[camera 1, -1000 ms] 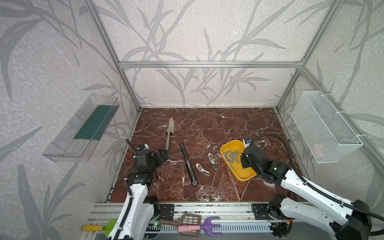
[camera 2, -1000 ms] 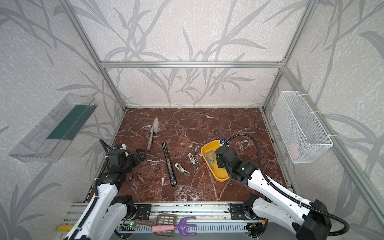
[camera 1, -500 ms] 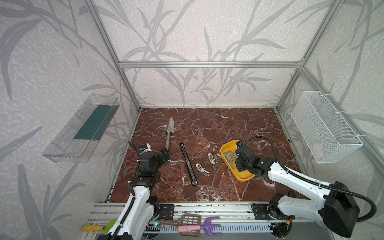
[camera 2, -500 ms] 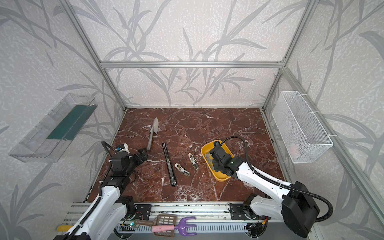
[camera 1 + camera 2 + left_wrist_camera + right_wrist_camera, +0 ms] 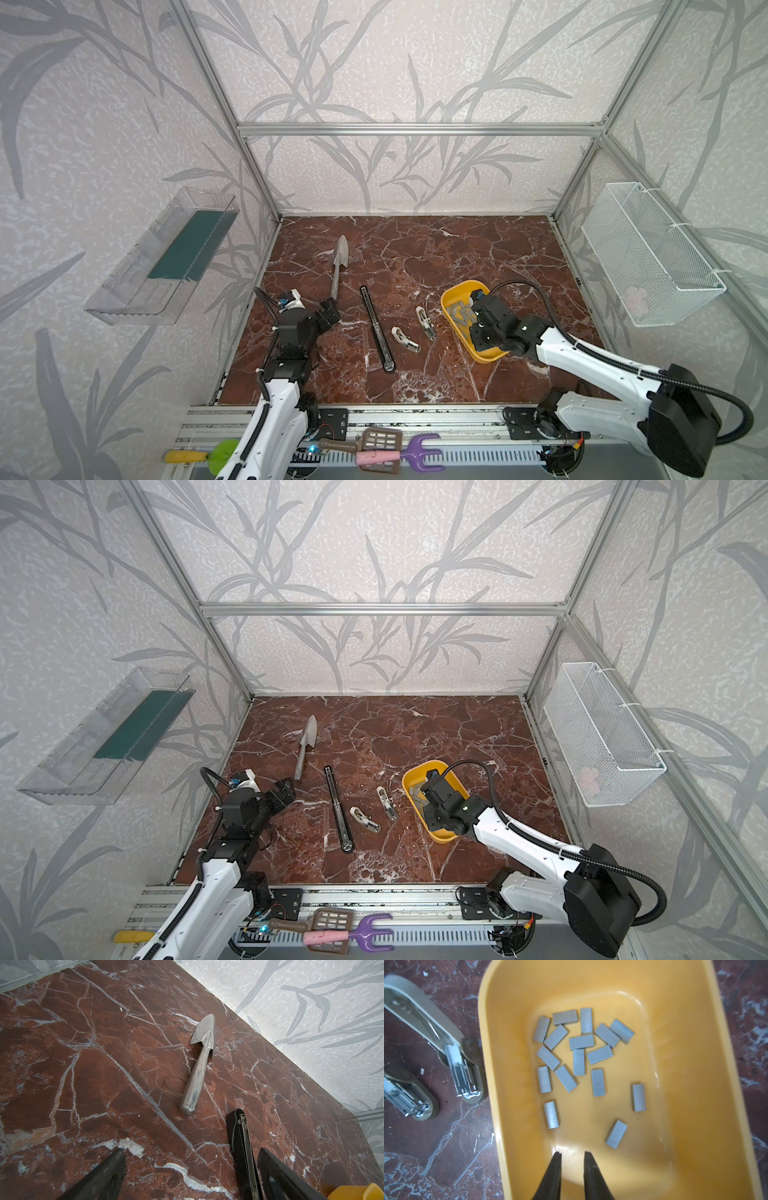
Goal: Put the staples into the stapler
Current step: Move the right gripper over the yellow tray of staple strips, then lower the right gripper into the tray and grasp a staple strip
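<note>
The staples (image 5: 579, 1043) are several small grey strips lying loose in the yellow tray (image 5: 488, 1064), and they also show in both top views (image 5: 459, 318) (image 5: 415, 796). My right gripper (image 5: 572, 1153) hangs inside the tray's near end (image 5: 486, 357), fingers a narrow gap apart with nothing between them; the nearest strip lies just beyond the tips. The stapler (image 5: 376, 328) (image 5: 338, 808) is long, slim and black, lying opened flat with its metal rail up. My left gripper (image 5: 192, 1152) (image 5: 328, 316) stands wide open, and the stapler's far end (image 5: 242, 1147) lies just inside one finger.
A grey metal trowel (image 5: 338, 266) (image 5: 199, 1068) lies behind the left gripper, a rubber band (image 5: 174, 1084) beside its handle. Two small cream staplers (image 5: 403, 336) (image 5: 426, 322) lie between the black stapler and the tray. A wire basket (image 5: 648, 253) hangs on the right wall, a clear shelf (image 5: 166, 257) on the left.
My right gripper has moved down into the yellow tray and its fingers have drawn closer together. The left arm has shifted slightly towards the stapler, still wide open.
</note>
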